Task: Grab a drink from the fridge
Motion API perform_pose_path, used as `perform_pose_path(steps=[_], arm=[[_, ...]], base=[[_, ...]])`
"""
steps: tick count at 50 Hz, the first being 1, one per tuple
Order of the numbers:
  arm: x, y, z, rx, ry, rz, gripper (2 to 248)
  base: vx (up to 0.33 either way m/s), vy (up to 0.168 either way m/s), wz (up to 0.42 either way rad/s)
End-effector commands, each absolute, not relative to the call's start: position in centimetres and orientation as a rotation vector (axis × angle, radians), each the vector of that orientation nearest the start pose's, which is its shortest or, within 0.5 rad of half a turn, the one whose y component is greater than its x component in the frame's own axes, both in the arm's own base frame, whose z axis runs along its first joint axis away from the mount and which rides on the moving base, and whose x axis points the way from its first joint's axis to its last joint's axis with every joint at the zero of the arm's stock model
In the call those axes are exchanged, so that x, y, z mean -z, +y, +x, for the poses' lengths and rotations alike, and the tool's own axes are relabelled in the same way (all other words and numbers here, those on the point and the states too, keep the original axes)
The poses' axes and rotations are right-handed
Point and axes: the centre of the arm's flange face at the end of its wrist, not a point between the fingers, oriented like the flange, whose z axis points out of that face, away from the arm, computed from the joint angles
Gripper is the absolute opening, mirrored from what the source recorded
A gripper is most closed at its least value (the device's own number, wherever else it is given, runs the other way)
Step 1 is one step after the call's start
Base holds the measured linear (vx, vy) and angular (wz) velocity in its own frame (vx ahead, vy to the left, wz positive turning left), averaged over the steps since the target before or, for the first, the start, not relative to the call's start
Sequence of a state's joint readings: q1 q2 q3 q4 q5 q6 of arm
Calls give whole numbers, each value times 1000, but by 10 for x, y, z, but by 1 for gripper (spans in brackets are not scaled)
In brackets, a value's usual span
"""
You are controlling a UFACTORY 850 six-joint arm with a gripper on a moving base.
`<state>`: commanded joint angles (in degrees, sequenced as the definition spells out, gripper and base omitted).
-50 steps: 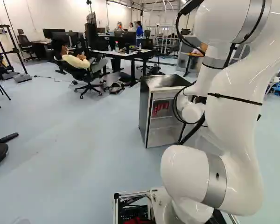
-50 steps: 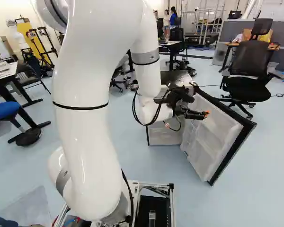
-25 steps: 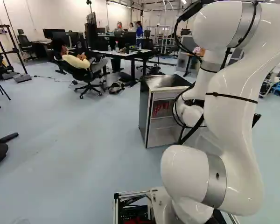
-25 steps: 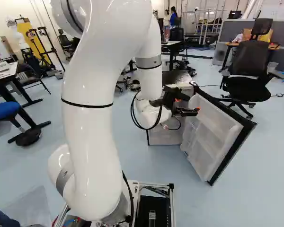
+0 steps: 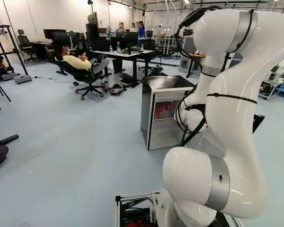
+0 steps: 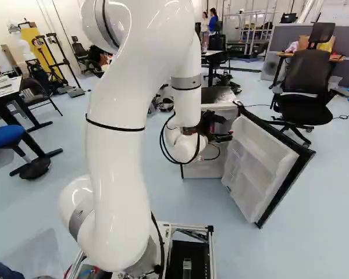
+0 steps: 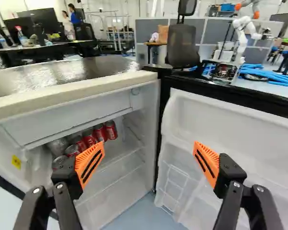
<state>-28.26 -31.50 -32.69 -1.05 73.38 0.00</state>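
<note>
**The fridge [image 5: 146, 113] is open and the red cans [image 7: 90, 139] sit inside**

Left base view: The fridge stands far off, a bit right of the middle. Red cans show high up inside it. The big white arm [image 5: 234, 118] is near, on the right, and hides the gripper.

Right base view: The gripper [image 6: 228, 138] is at the front of the fridge. The open door [image 6: 262, 165] is on the right, very close to it. If the arm swings too far right, it could bump the door and push it.

Wrist view: The two fingers are wide apart, with nothing between their orange pads [image 7: 90, 165]. The cans are ahead and off to the left, far back in the fridge, under a white box [image 7: 77, 115]. The gripper seems to point more at the gap by the door. Going straight ahead could make it miss the cans and hit the fridge's side wall [image 7: 146, 112]. Going in too high could knock a finger on the white box. The cans are packed close, so a fat finger might tip one over or shove it deeper.
</note>
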Motion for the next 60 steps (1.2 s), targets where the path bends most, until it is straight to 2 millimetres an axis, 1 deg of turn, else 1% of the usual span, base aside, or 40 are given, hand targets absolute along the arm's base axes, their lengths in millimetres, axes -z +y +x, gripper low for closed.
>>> perform_pose_path(steps=[22,44,60], arm=[[-222,-195,415,1908,318,-2646,247],[-193,-181,431,1793,56,-2582,247],[-172,-184,440,1767,53,-2587,247]], base=[[0,0,0],[0,0,0],[0,0,0]])
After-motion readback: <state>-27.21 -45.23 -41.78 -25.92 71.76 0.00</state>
